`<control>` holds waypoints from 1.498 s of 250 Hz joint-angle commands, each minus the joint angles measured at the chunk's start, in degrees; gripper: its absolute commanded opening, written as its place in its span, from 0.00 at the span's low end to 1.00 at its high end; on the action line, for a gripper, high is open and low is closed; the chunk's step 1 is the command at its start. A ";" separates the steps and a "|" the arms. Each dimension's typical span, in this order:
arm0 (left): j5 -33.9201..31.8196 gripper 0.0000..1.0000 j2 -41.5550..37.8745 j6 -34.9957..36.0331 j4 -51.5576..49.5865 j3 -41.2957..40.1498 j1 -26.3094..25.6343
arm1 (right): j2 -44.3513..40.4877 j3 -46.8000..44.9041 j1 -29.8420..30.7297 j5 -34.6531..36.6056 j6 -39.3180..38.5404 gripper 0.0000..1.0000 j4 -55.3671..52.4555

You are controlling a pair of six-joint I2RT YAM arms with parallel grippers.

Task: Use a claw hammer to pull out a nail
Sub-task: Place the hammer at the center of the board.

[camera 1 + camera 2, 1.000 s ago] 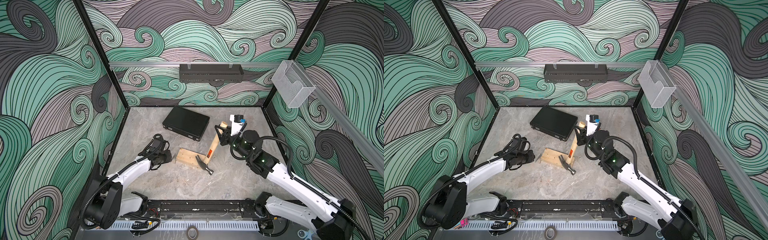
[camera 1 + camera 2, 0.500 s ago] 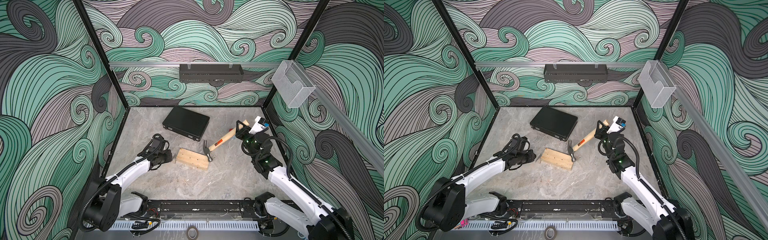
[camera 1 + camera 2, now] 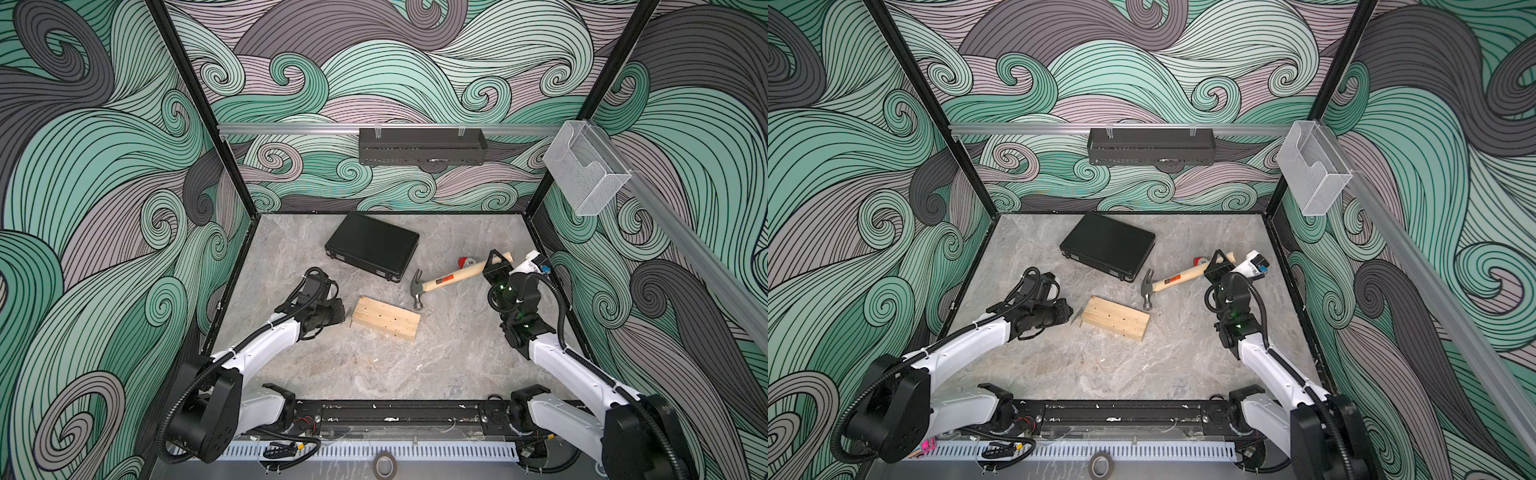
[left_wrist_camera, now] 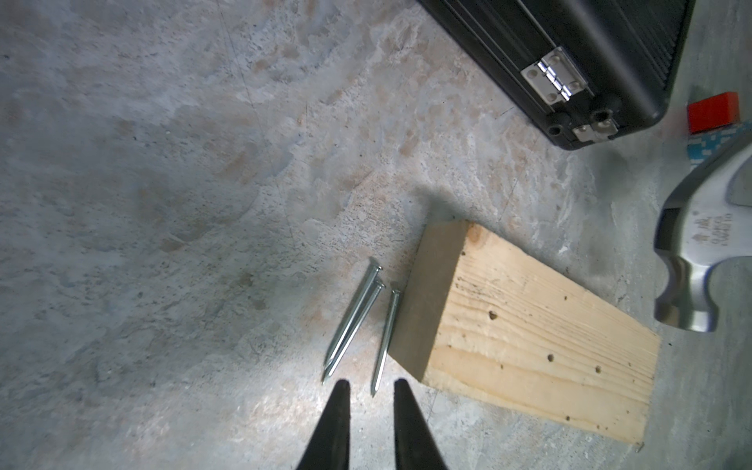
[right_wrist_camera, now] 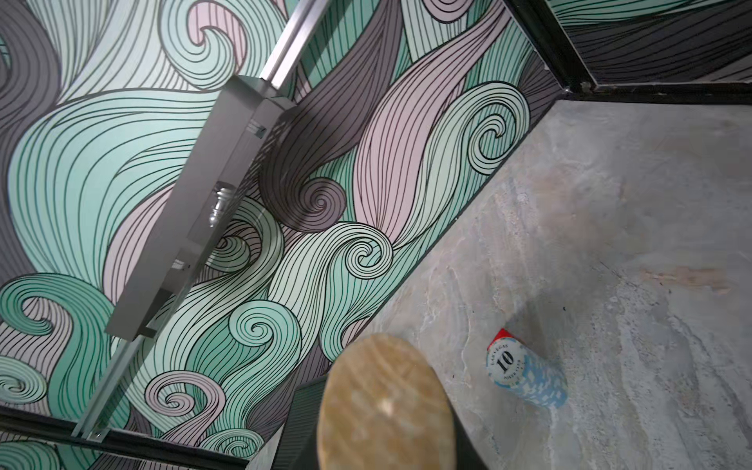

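Because my right end effector (image 3: 496, 266) grips the claw hammer (image 3: 451, 279) by the butt of its handle near the right edge of the bench (image 3: 374, 374), I judge I get full leverage, with the head poised just off the far corner of the wood block (image 3: 386, 318). My left end effector (image 4: 371, 384), narrowly parted and empty, hovers beside three loose nails (image 4: 354, 321) at the block's left end.

Floor (image 3: 374, 374) open on near side of wood block (image 3: 386, 318); black case (image 3: 372, 245) behind, three nails (image 4: 352, 314) at its end

Overhead stereo pair, two wrist close-ups
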 commanded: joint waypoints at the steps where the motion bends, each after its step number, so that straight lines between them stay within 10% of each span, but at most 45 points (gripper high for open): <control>1: 0.83 0.20 0.07 -0.37 -0.16 0.02 0.10 | -0.75 0.58 -0.34 2.77 9.58 0.00 13.95; 105: 6.40 0.34 -0.74 16.51 9.30 5.91 -7.85 | -1.87 -2.54 -0.39 3.56 10.95 0.00 13.41; 223: 22.83 0.57 22.05 49.76 12.76 29.83 -17.46 | 3.15 -3.09 -0.09 2.37 14.37 0.00 17.75; 242: 25.32 0.99 25.33 56.32 12.89 32.59 -18.61 | 4.11 -2.69 0.00 1.56 15.31 0.00 17.10; 375: 32.03 0.81 51.23 68.52 2.68 60.50 -22.93 | 6.03 -3.76 0.18 -0.74 18.34 0.00 15.15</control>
